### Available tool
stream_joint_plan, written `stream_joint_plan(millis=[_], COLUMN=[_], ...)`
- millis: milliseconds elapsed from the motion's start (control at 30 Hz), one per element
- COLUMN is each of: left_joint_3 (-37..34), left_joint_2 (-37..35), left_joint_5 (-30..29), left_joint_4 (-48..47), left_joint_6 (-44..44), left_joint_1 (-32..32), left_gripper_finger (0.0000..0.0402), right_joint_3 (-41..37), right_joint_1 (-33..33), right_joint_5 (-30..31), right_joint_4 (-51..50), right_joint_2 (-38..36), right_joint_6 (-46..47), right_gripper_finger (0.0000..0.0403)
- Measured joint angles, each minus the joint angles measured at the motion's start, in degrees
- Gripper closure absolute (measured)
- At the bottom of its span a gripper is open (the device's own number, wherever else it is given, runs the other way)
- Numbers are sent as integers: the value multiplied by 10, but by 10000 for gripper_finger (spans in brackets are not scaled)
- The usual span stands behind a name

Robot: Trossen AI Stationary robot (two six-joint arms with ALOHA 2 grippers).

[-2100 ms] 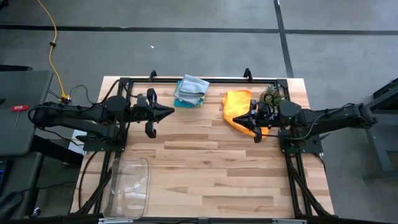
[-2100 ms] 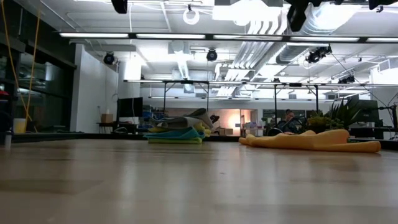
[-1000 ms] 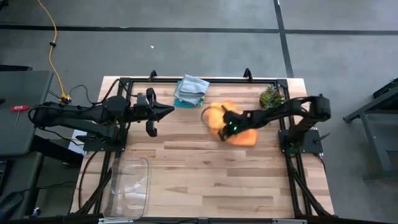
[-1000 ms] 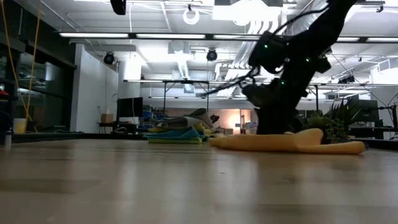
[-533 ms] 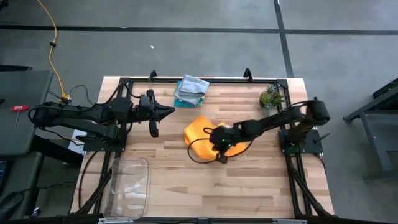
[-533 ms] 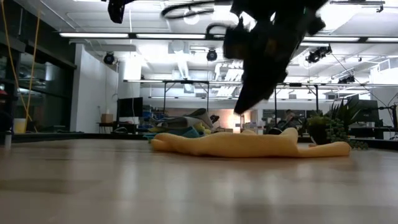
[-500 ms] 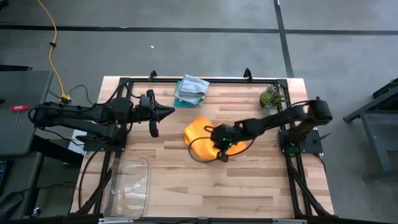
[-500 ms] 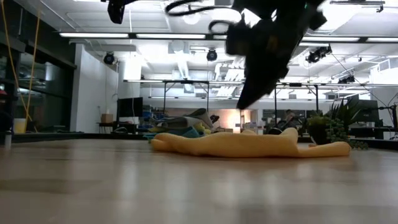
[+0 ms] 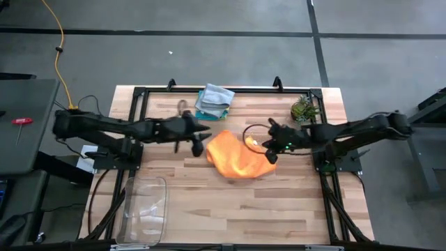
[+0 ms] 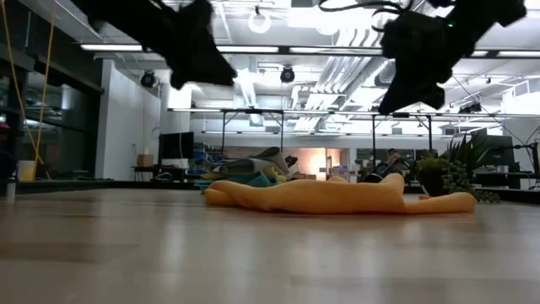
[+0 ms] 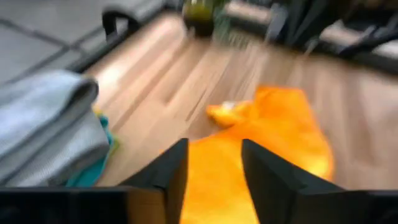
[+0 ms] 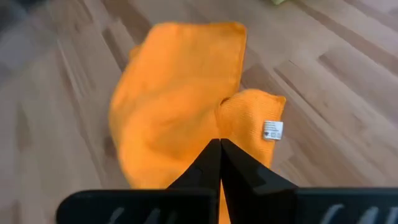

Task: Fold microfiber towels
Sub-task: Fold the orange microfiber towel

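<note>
An orange microfiber towel lies crumpled on the middle of the table, one corner with a white tag folded over. It also shows in the low view. My left gripper is open just left of the towel and above it, touching nothing. My right gripper is shut and empty above the towel's right side, and stands clear of it in the low view. The other towels lie in a stack at the far edge, grey on top, with teal and yellow-green edges below.
A small spiky green plant stands at the far right. A clear plastic tray sits at the near left corner. Bare wood lies between the orange towel and the table's near edge.
My right gripper dragged the orange towel along the table from the far right toward the middle, let it go, then rose and drew back to the right. The towel now lies still, crumpled. My left gripper has moved right, toward the towel's left side.
</note>
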Motion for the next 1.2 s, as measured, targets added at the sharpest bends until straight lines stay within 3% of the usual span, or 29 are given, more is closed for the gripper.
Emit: stream_joint_plan(millis=[233,367,667,867,1067,1200], left_joint_3=[87,136,194,195,195,195], left_joint_2=[180,269,382,410,422,422], left_joint_5=[25,57,46,7,13,19], left_joint_4=[-6,-5,2,-7,0,0], left_joint_6=[7,18,77,86,63,61], left_joint_1=[44,73,85,85,91,92], left_gripper_finger=[166,148,166,189,214,262], right_joint_3=[-60,-67,-68,-68,-68,-68], right_joint_1=[0,0,1,1,1,1], right_joint_5=[1,1,1,12,12,12], right_joint_4=[64,81,92,99,101,101], right_joint_2=[-54,-52,-51,-51,-51,-51], right_joint_6=[47,46,45,47,47,47], right_gripper_finger=[403,403,403,403,403,403])
